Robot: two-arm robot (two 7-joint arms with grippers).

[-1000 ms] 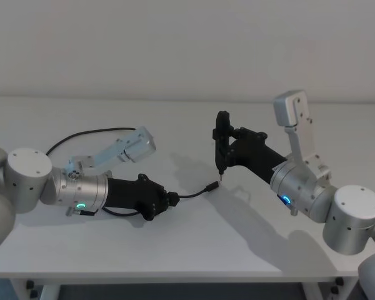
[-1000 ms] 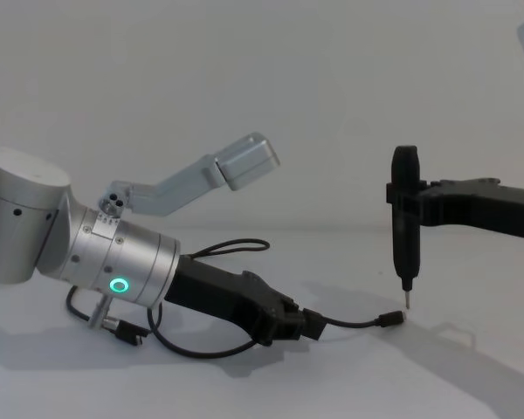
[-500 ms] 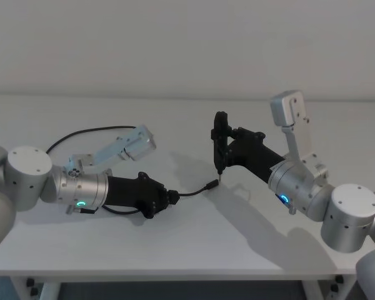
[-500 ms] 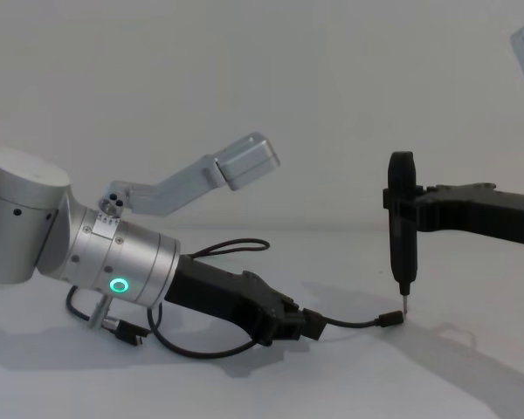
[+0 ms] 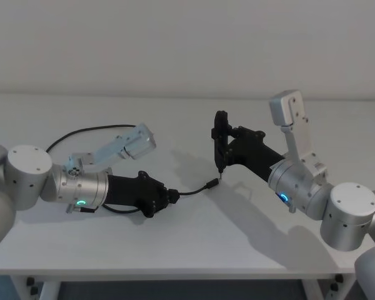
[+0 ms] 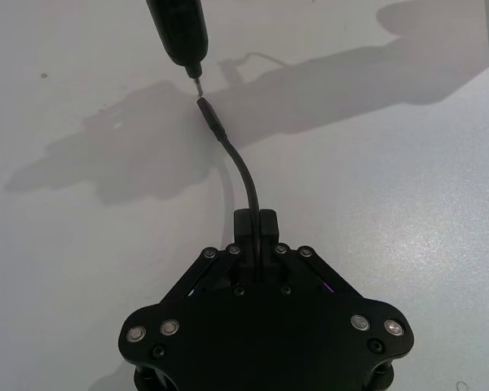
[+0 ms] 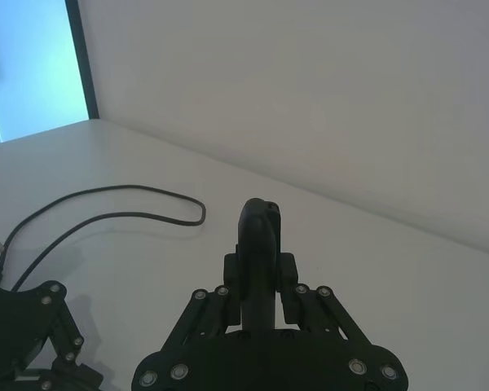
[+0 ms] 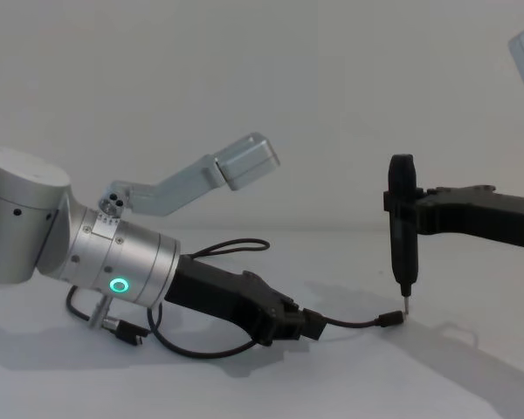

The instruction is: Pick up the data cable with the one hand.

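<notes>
Markings: no readable writing is seen on any item.
Data cable: thin black cord; loose curves laid on the desk behind the left arm, a short free end run forward to a small black plug beside the tool's metal tip.
Left gripper: low over the desk, fingers closed together on the data cable near its plug end.
Right gripper: clamped around a slim black pen-like tool, held upright, tip just above the plug.
Desk: white, plain.
</notes>
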